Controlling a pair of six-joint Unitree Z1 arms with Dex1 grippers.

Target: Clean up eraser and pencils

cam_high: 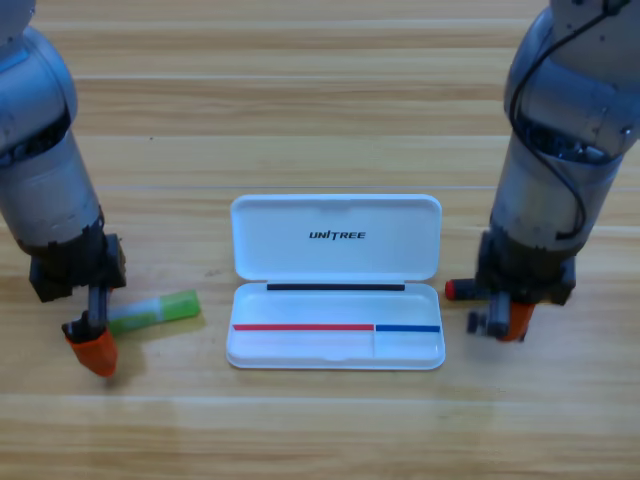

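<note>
The light green pencil (155,309) lies flat on the table, left of the open white case (336,216). My left gripper (90,346) points down over the pencil's left end, its orange tip on the wood beside it. Only the red left end of the black pencil (452,290) shows, right of the case. My right gripper (506,322) stands over that pencil and hides the rest of it. The eraser is out of view.
The case's lower tray (408,346) lies open between the two arms, with its lid folded back toward the top. Both grey arm bodies fill the upper left and upper right of the picture.
</note>
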